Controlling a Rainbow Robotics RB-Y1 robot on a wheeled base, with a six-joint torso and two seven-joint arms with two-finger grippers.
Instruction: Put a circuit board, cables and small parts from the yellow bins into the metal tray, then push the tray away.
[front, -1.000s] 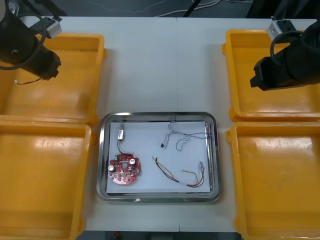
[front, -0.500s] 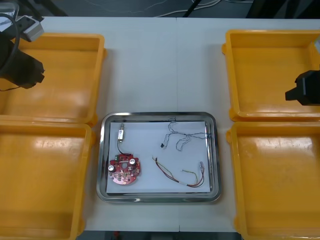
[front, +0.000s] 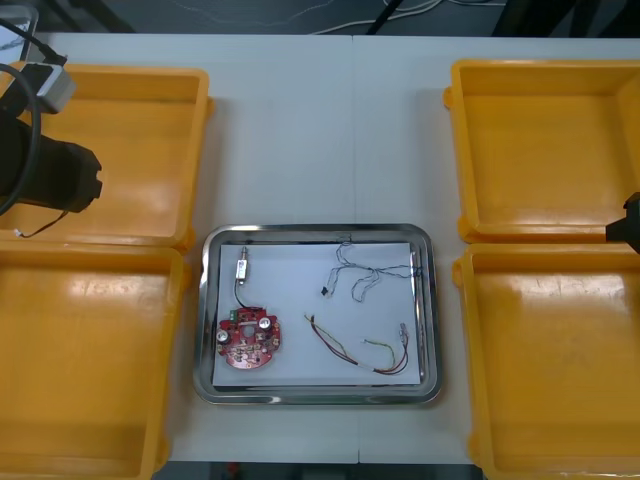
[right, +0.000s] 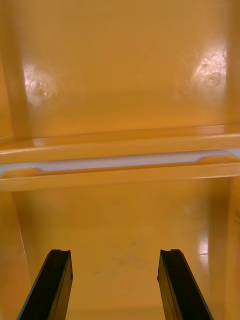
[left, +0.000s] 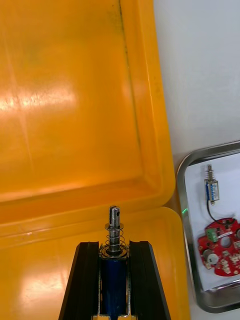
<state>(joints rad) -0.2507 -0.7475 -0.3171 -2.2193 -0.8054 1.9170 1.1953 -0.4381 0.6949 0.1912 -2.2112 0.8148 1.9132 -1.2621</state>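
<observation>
1. The light counter (front: 320, 130) carries four yellow bins with the metal tray (front: 205, 330) between them. The near left bin (front: 80, 360) and near right bin (front: 560, 370) look bare.
2. The white-lined tray already holds a red circuit board (front: 248, 341), a small metal part (front: 242, 268) on a black lead, a blue and white cable (front: 365, 272) and a red and yellow cable (front: 360, 350). Most of the loading therefore seems done.
3. The right gripper (right: 115, 254) hangs at the counter's right edge, over the seam between the two right bins. Its fingers are spread apart with nothing between them.
4. The left gripper (left: 114, 247) hovers where the two left bins meet, well apart from the tray. Its fingers are clenched on a second small metal part (left: 114, 227), whose sprung tip pokes out beyond them.
5. The far left bin (front: 140, 150) and far right bin (front: 540, 140) also look bare.
6. What appears left is to carry this part over, release it into the tray, then push the tray away. The tray sits in the counter's near half, not yet pushed.
</observation>
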